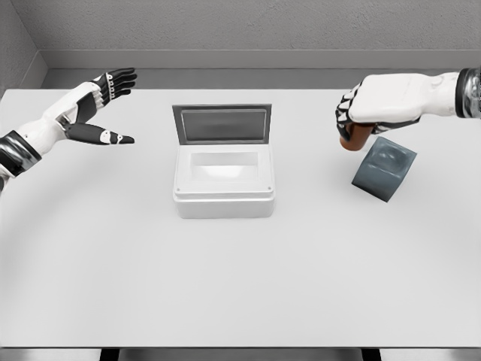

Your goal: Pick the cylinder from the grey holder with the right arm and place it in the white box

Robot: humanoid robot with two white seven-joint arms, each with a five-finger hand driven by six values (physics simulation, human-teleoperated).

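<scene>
Head view is showing the right hand (pixel 368 113) wrapping its fingers (pixel 347 120) around the brown cylinder (pixel 355 141), which is sitting just left of the tilted grey holder (pixel 384 168), seemingly lifted clear of it. It is looking rigid, light and smooth, so gripping around its sides suits it. Lid up, the white box (pixel 224 184) is waiting mid-bench (pixel 240 286). Over at the far left, the left hand (pixel 98 109) is hovering with fingers spread, holding nothing.

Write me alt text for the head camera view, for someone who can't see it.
The robot's right hand grips a brown cylinder just left of a tilted grey holder on a white table. An open white box, its lid raised at the back, sits mid-table. The left hand hovers open at upper left.
</scene>
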